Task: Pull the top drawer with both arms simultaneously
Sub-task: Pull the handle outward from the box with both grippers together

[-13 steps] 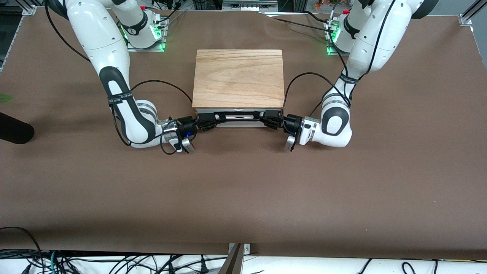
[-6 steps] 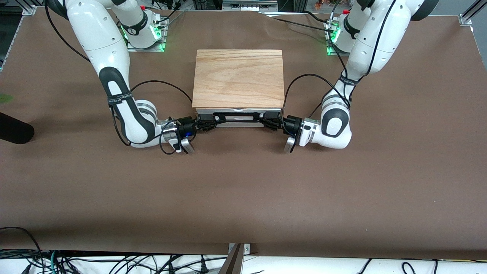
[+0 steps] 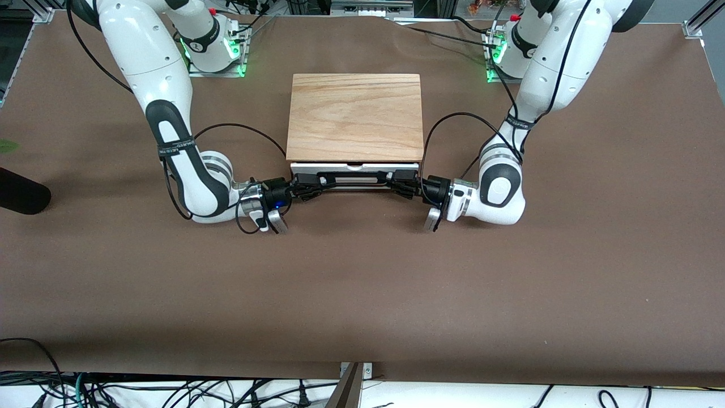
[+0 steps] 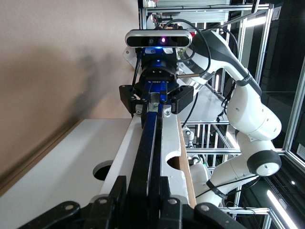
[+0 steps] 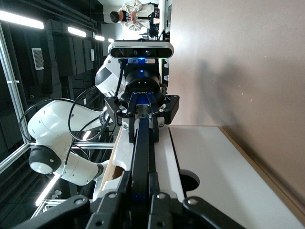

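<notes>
The top drawer (image 3: 355,167) shows its white front panel just below the light wooden cabinet top (image 3: 355,113), slid out a little toward the front camera. Its long black bar handle (image 3: 354,180) runs across the front. My left gripper (image 3: 397,183) is shut on the handle's end toward the left arm. My right gripper (image 3: 307,187) is shut on the other end. In the left wrist view my left gripper (image 4: 143,185) clamps the handle (image 4: 150,138). The right wrist view shows my right gripper (image 5: 140,180) clamped on the handle (image 5: 142,143). Both arms lie low over the table.
The brown table cover (image 3: 362,283) stretches wide in front of the drawer. A black object (image 3: 20,195) lies at the right arm's end of the table. Both arm bases (image 3: 215,51) stand beside the cabinet's back, and cables hang along the table's near edge.
The drawer has slid out slightly toward the front camera, showing a white strip under the cabinet top. Both grippers moved with the handle and stayed shut on it.
</notes>
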Available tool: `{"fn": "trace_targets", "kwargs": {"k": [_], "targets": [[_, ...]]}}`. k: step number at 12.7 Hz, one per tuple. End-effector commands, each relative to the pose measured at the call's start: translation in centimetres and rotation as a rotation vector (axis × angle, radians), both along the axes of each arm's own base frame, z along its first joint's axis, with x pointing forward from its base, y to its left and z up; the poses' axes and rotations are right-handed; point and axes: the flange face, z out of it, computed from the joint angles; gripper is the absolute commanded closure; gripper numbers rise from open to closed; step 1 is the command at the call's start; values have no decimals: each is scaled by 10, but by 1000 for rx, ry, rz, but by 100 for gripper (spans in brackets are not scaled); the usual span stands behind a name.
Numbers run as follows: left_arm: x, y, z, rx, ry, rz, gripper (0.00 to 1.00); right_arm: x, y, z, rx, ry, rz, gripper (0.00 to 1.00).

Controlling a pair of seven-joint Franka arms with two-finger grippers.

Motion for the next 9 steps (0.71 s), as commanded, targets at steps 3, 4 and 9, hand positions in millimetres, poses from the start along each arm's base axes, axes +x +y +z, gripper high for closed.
{"fn": "trace_targets", "kwargs": {"k": [3,4,9], "targets": [[10,-6,2,-28,-23,2,100,59,-3,15,20,11,-84,85],[14,-7,1,-30,-27,3,100,66,-5,15,12,9,-94,85],[45,-13,22,-24,2,8,100,101,-22,13,12,-4,-138,85]]}}
